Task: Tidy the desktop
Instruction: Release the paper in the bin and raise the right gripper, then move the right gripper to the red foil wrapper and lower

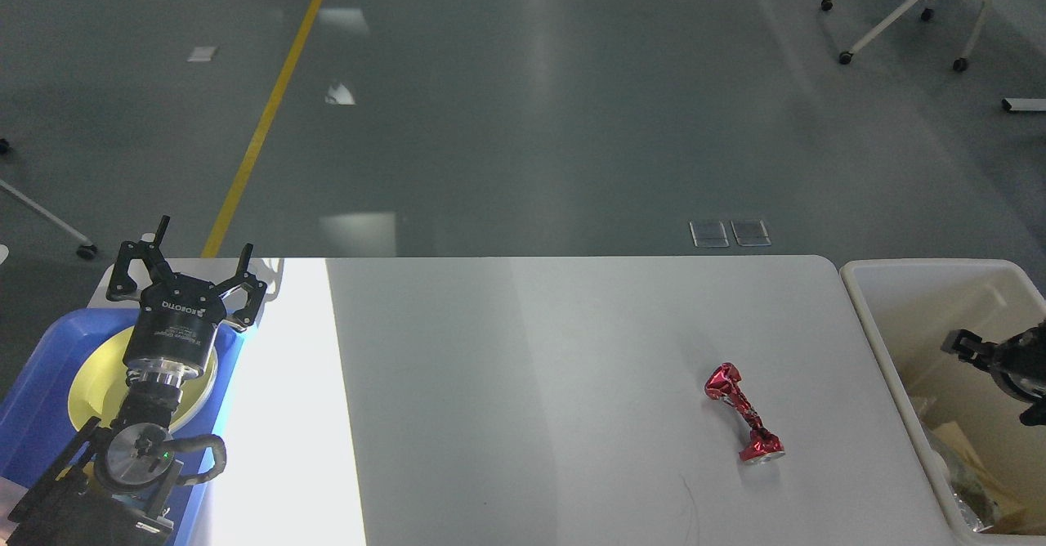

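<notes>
The white desktop (523,350) spans the middle of the head view. A crushed red can (744,413) lies on its right part, apart from both grippers. My left gripper (204,239) hangs open and empty at the far left, over the blue tray (33,399) and the yellow plate (94,387). My right gripper (976,348) shows only as a dark part at the right edge, over the cream bin (866,317). Its fingers cannot be told apart.
The cream bin stands against the desktop's right end with paper scraps (968,468) in its near corner. The blue tray lies at the left end. A chair on castors (907,6) stands on the grey floor, far right.
</notes>
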You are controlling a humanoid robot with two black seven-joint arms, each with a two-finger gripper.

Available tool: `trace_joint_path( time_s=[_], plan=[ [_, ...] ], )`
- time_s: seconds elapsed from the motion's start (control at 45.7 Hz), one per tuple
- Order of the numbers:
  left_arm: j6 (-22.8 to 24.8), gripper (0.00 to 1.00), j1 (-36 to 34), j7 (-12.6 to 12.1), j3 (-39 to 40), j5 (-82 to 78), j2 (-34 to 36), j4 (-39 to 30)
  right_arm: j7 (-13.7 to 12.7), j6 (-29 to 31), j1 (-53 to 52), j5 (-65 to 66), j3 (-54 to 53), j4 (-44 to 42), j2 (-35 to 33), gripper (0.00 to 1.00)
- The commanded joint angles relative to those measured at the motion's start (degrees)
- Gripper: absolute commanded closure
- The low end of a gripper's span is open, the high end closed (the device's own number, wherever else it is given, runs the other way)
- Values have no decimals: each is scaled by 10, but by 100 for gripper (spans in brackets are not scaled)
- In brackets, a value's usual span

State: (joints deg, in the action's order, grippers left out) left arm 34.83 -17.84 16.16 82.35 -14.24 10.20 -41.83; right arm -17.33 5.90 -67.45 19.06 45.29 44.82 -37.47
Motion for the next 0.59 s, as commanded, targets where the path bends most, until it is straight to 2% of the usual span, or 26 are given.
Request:
trace_joint_path(
  time_s=[0.0,0.109,0.219,0.328,0.568],
  plan=[
    [0,3,0,0,-1,0,0,0,-1,110,-109,16,44,51,-4,0],
    [0,3,0,0,0,0,0,0,-1,206,-217,10,94,91,19,0],
    [0,3,0,0,-1,0,0,0,-2,270,-322,4,143,152,36,0],
    [0,3,0,0,0,0,0,0,-2,299,-420,-31,187,221,53,0],
    [0,3,0,0,-1,0,0,0,-3,334,-585,-140,256,346,145,0]
  ],
)
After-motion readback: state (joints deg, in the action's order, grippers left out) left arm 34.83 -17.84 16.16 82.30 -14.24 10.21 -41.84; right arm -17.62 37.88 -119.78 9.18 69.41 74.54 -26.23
